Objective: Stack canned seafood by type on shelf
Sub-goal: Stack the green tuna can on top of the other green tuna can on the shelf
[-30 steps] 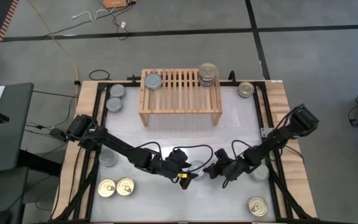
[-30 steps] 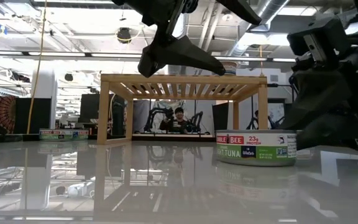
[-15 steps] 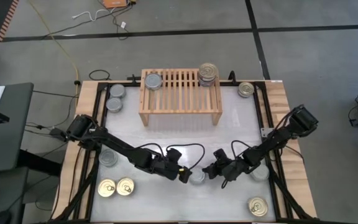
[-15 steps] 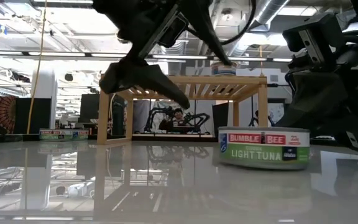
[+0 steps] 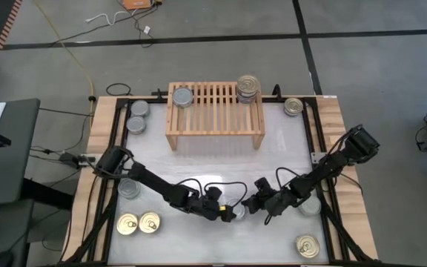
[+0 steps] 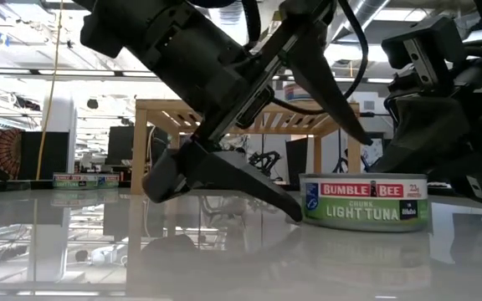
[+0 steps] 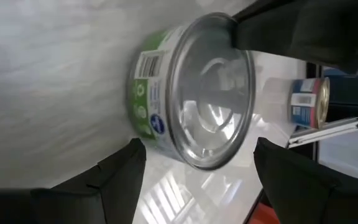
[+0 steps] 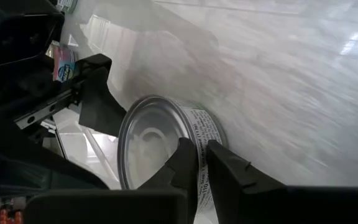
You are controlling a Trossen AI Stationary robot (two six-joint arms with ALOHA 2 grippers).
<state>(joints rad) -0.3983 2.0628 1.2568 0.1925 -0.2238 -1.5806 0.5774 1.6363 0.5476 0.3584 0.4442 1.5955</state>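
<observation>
A silver-topped can of tuna [image 5: 236,213] stands upright on the table's near middle; its green label shows in the low view [image 6: 365,201]. My left gripper [image 7: 197,149] is open and low at the table. One finger is on each side of the can [image 7: 191,106], with gaps showing. My right gripper [image 8: 202,152] is shut, its tips at the can's right side. The wooden shelf [image 5: 215,111] stands at the far middle. On its top sit one silver can [image 5: 182,96] and a stack of gold-topped cans [image 5: 247,87]. My right gripper meets the can's side wall [image 8: 205,129], just below the top rim, with its shut fingertips. The fingers come nearly level from the table's right. The can stands flat on the table.
Loose cans stand about the table: two silver ones at the far left [image 5: 138,116], one at the left [image 5: 128,188], two gold ones at the near left [image 5: 138,222], one at the far right [image 5: 293,107], one behind my right arm [image 5: 310,205], one at the near right [image 5: 308,246].
My left gripper has come down from above the table and gone toward the near edge, and its open fingers now stand around the can. The can has slid a little toward the near edge, staying upright, with my right gripper following at its side.
</observation>
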